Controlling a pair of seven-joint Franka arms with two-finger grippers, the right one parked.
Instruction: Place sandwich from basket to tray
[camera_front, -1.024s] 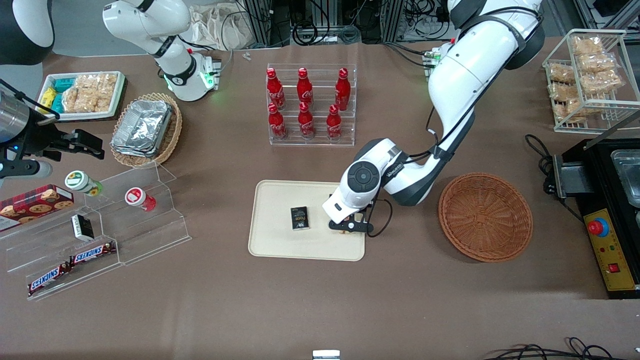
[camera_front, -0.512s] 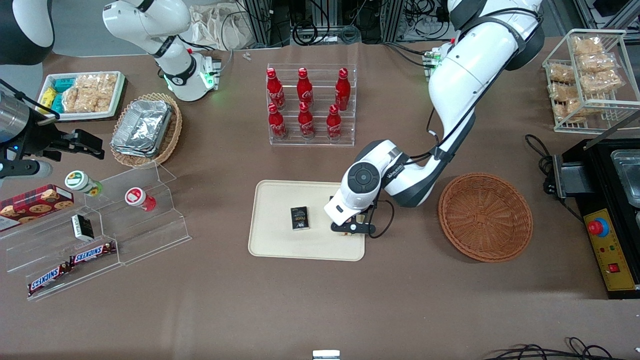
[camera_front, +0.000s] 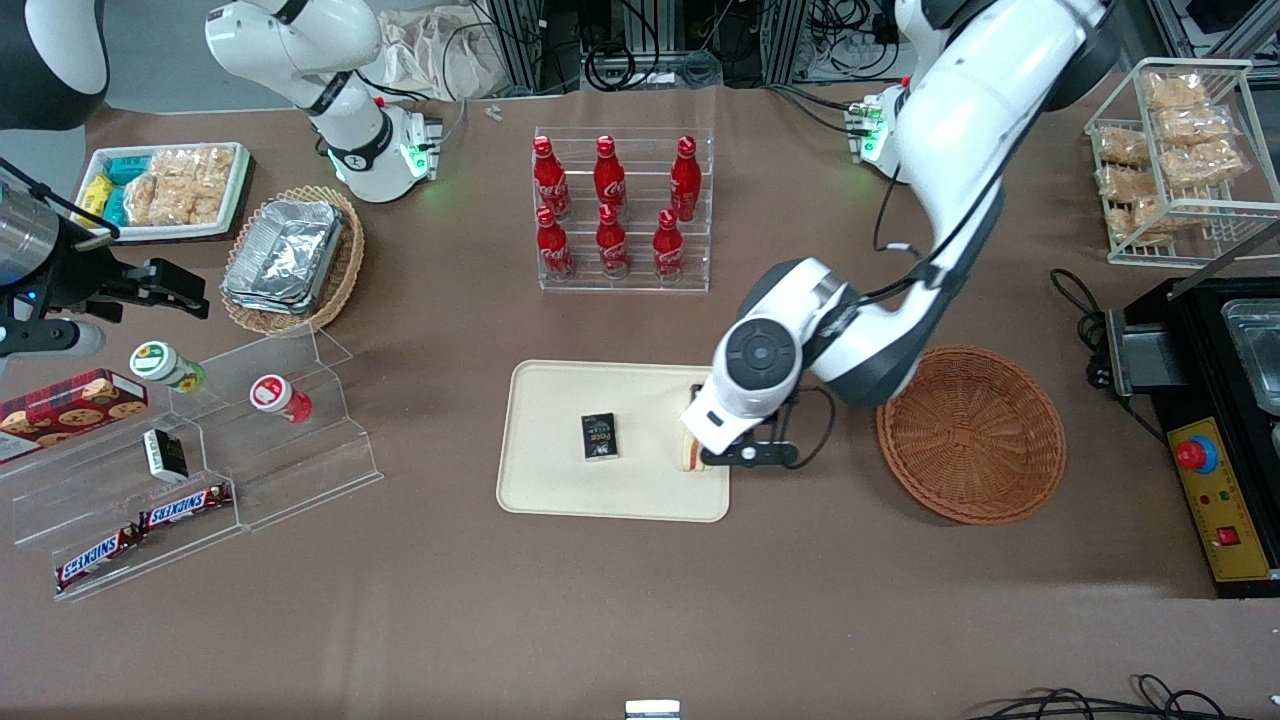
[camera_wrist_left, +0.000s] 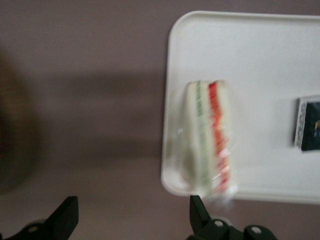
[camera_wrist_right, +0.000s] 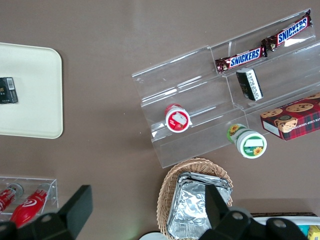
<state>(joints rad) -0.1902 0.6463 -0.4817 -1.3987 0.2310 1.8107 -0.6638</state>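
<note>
The sandwich, a wrapped wedge with red and green filling, lies on the cream tray, at the tray's edge nearest the reddish-brown basket. My left gripper hangs above the table, just off that tray edge, between the tray and the basket. It is open, with nothing between the fingers and no contact with the sandwich. The basket holds nothing.
A small black packet lies mid-tray. A clear rack of red bottles stands farther from the front camera than the tray. A black machine and a wire snack rack sit at the working arm's end, an acrylic snack stand at the parked arm's.
The gripper has let go of the sandwich, risen and shifted toward the basket. The sandwich stays on the tray, more of it now showing.
</note>
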